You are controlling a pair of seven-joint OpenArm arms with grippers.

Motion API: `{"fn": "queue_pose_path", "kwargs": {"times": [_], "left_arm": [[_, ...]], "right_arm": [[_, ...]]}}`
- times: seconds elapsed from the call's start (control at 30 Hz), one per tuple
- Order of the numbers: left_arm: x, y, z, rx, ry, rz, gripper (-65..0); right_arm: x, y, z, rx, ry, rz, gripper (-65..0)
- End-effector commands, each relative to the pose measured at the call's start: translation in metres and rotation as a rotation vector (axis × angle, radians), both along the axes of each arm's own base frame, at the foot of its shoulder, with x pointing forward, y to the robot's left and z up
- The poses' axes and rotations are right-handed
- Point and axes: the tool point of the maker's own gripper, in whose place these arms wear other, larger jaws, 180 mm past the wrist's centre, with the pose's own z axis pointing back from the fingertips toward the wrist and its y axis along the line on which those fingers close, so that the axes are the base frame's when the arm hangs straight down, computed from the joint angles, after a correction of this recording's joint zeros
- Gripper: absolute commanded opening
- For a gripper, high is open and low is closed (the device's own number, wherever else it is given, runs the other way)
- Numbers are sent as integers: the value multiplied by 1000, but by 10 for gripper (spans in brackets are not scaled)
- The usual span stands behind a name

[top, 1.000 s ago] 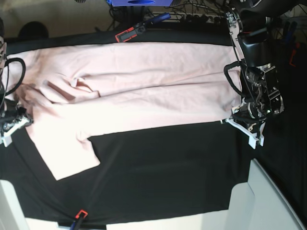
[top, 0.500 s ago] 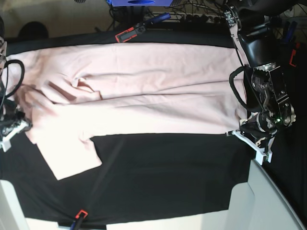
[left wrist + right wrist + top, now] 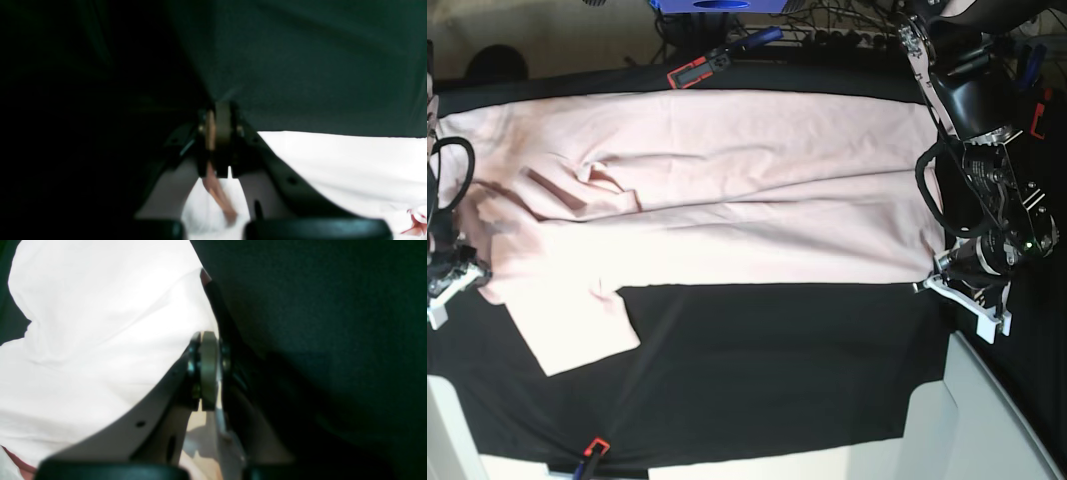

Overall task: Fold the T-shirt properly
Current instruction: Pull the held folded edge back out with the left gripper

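Base view: black cloth-covered table (image 3: 777,370) fills most of the frame. Large pale pink short-sleeved cotton T-shirt (image 3: 727,190) lies lengthwise across its far half, folded over along its length, plain side up. One sleeve sticks out toward the near edge on the view's left; creases bunch near that end. Left gripper (image 3: 937,283), on the view's right, sits at the shirt's near corner, jaws clamped on the pink fabric edge; left wrist view shows a strip of cloth pinched between the closed pads (image 3: 218,130). Right gripper (image 3: 475,272), on the view's left, is at the opposite near corner by the sleeve, also clamped on the shirt edge. Small orange-black clamps (image 3: 692,70) hold the cloth at the far and near table edges.
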Motion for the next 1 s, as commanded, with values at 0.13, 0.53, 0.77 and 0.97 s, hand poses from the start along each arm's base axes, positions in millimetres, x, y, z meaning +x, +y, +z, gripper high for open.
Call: {"fn": "queue_pose_path", "kwargs": {"times": [0.13,0.53,0.77,0.97], "left_arm": [[15,13,50,79,-140,8,-650],[17,13,56,87,-158,7,-650],[29,14,71,89,-197,11,-650],[40,14,85,86,-235,13,-650]], "right_arm": [[17,-15,22,-16,-68,-19,-650],[35,-16,38,-16,-111,-21,-650],[50,-22,57,-24,-153,-28,-650],[60,-29,72,-43,-189,-29,-650]]}}
